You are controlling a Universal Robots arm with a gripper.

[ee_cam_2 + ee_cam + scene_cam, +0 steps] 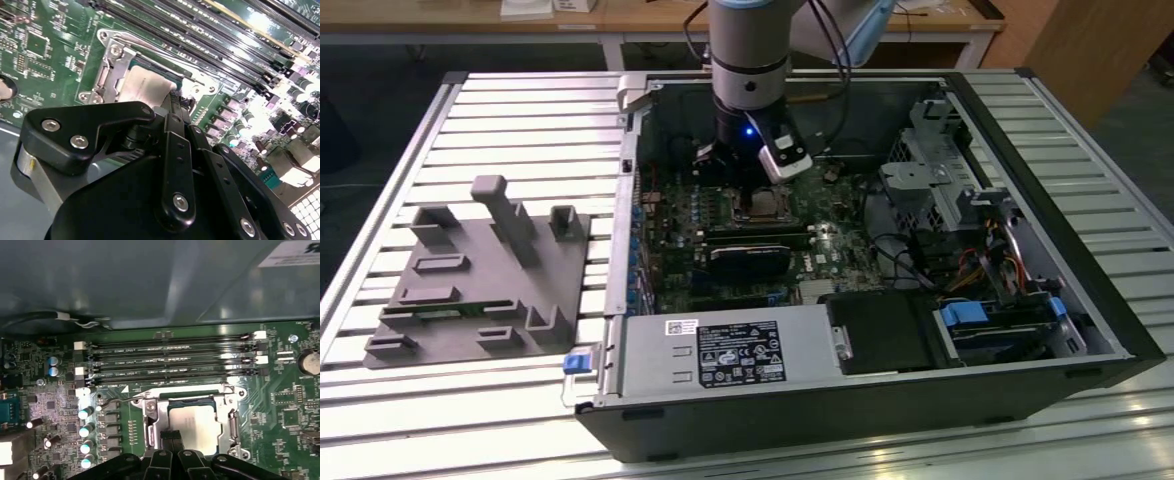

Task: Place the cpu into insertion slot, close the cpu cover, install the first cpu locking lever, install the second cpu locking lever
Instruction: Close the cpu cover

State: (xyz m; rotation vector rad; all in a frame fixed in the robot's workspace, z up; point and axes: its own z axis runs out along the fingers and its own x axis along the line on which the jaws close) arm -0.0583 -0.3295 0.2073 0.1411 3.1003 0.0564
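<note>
- Grey moulded fixture plate (480,275) lies on the slatted metal desk (520,110) at the exterior view's left, apart from the case.
- Next comes an open black computer case (854,410), with its green motherboard (678,250) facing up.
- The arm (750,60) reaches straight down into the case, with the gripper (747,185) just above the insertion slot (762,206).
- In both wrist views the cpu (197,422) lies flat in that slot. The cpu cover (150,415) is down around it, and the silvery top shows through the window.
- The gripper's black fingers (165,440) are together and hold nothing. Their tips are over the cpu's near edge.
- Long black memory slots (170,360) run just beside the socket.
- A silver drive cage (927,190) stands at the exterior view's right.
</note>
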